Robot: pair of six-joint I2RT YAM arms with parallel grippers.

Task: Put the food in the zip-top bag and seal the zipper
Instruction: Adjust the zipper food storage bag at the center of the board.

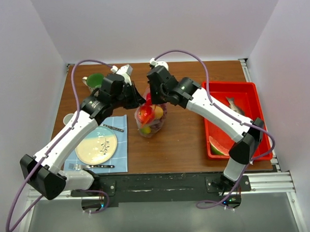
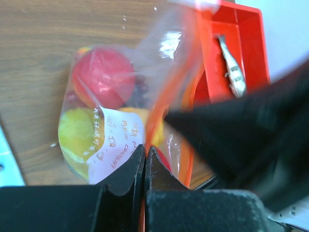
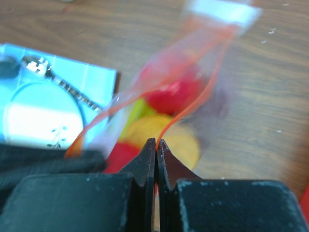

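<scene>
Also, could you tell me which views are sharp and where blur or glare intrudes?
Top external: sharp and evenly lit, the zip-top bag clear at centre. Left wrist: white glare on the bag's film, the fish fairly crisp. Right wrist: the zipper and food smeared out of focus, the plate washed out, only the right gripper sharp.

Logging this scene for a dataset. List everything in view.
zip-top bag: one, clear, table centre
zipper: one, orange-red, bag mouth
toy fruits: several, red and yellow, inside bag
fish: one, silver, in tray
watermelon wedge: one, red-green, tray's near end
tray: one, red, right side
plate: one, cream, on placemat
placemat: one, blue, left side
fork: one, silver, placemat's near edge
spoon: one, silver, beyond plate
mug: one, green, far left
left claw, right claw: two, black, shut on zipper
</scene>
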